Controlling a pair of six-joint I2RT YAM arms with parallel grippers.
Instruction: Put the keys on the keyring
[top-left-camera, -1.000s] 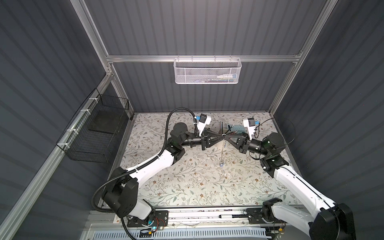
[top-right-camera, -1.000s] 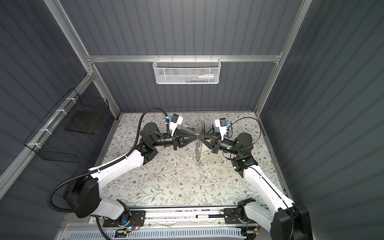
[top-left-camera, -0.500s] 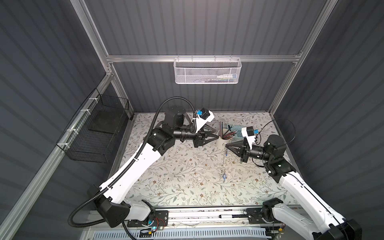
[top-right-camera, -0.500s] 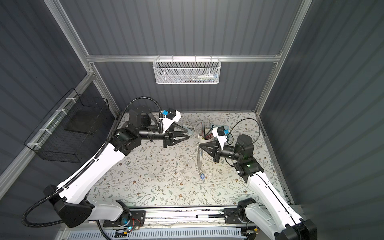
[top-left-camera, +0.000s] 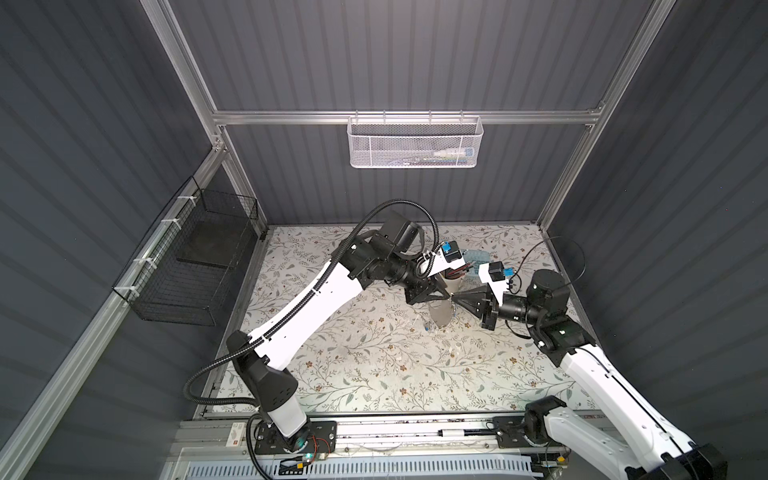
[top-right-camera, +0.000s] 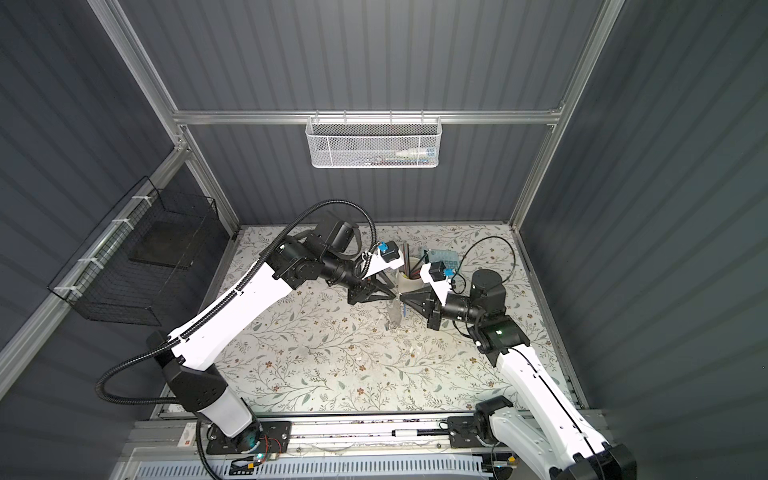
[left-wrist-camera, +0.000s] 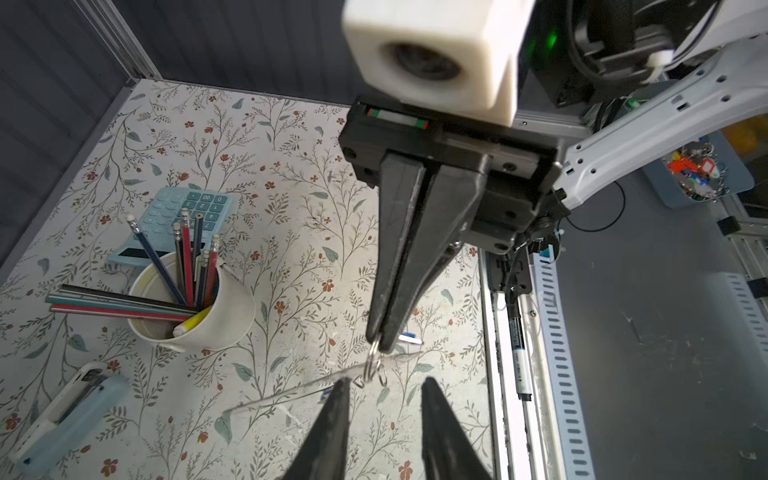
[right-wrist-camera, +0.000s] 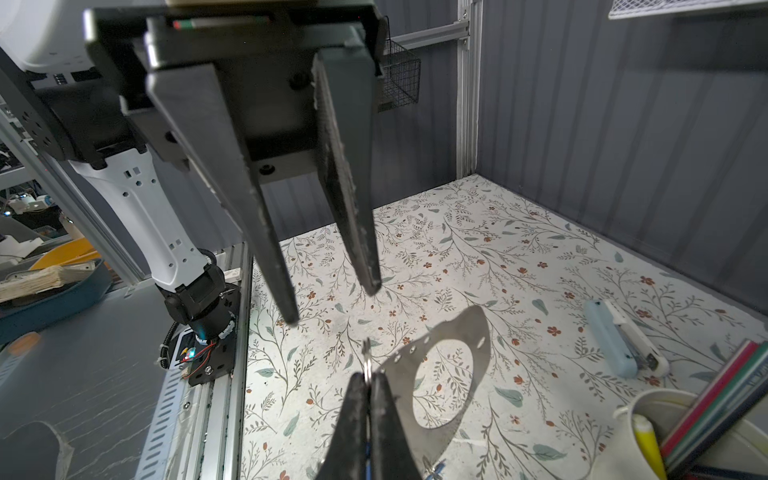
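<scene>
- Your right pincer (left-wrist-camera: 380, 338) is clamped on a small ring (right-wrist-camera: 366, 368). The keyring (right-wrist-camera: 465, 328) hangs from that ring in the air above the table (left-wrist-camera: 291, 166), near the cup (left-wrist-camera: 220, 316).
- Your left pincer (left-wrist-camera: 385, 386) stands apart and empty, its tips on either side of that ring.
- The hold is on thin wire only. If you nudge it while closing the left pincer, the ring can twist out and the keyring can drop.
- The keyring hangs free, so it can swing or turn edge-on. You may then close on air or on its rim.
- The 2 pincers are almost tip to tip, and a slight overshoot makes them knock together.
- The cup stands close by. A wide sweep of either arm could tip it and spill the pencils.
- Count: 2 pincers, 1 keyring, what looks like 2 small rings at the pinch, 1 cup, 1 calculator (left-wrist-camera: 183, 212), 1 stapler (left-wrist-camera: 70, 415).
- Keys (left-wrist-camera: 409, 340): only 1 blue tag shows clearly, just by the right pincer's tip. You cannot tell from here where the other is, or whether either is threaded on.
</scene>
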